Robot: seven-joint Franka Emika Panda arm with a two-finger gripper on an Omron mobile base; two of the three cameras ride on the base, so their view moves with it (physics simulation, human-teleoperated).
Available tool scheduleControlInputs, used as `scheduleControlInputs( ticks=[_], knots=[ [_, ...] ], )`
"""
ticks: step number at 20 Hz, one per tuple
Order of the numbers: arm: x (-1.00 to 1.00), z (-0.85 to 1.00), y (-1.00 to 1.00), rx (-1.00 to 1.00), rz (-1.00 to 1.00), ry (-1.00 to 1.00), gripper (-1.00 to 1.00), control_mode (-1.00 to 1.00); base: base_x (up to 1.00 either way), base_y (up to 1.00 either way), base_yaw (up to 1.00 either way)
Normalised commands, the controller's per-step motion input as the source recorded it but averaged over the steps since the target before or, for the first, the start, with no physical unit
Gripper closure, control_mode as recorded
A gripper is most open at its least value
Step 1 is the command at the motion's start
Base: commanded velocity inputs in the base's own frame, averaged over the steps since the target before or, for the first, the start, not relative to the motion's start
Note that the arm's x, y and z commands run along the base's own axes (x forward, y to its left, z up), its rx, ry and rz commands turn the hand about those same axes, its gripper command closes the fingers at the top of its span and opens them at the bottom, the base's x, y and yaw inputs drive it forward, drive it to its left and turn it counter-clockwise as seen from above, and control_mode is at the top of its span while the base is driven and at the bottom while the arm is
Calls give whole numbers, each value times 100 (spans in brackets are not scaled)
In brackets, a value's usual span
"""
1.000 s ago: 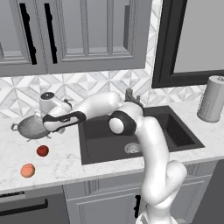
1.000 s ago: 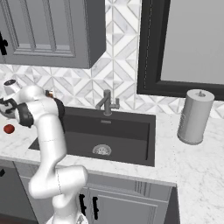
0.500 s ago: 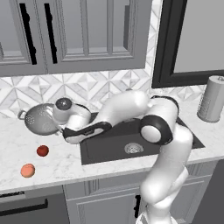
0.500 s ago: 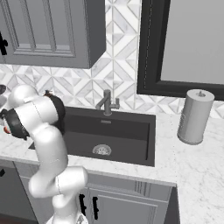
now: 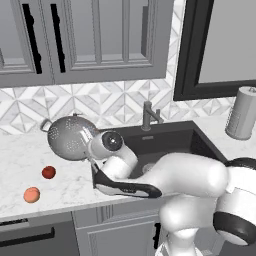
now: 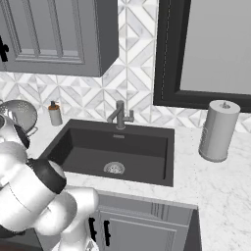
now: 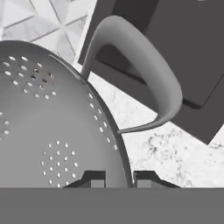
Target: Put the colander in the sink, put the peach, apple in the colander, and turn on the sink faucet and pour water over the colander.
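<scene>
perforated shiny metal colander [image 7: 52,131]; matt dark sink [image 6: 117,149]; veined marble counter [image 5: 65,187].

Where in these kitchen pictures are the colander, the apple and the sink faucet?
colander [image 5: 70,137], left base view, on its perforated bowl wall.
apple [image 5: 48,172], left base view, middle of the red fruit.
sink faucet [image 6: 120,114], right base view, on its upright stem.

Likely a home kitchen, sink [image 6: 73,147], marble counter [image 5: 65,182], grey cabinets [image 5: 95,40]

No lettering, label, brand or number can be read anywhere. The soap bottle [image 6: 55,113], at about ten o'clock from the drain in the right base view, may carry a label, but it is too small to tell.
</scene>
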Motion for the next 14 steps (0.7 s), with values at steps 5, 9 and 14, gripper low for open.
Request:
scheduleControlInputs(
  ticks=[5,9,14],
  knots=[
    [-100,100,-69,0,-12,14,100,-100,0,0,0],
    [-74,100,-99,0,-11,35,100,-100,0,0,0],
    [-22,54,-100,-1,-4,46,100,-100,0,0,0]
  ],
)
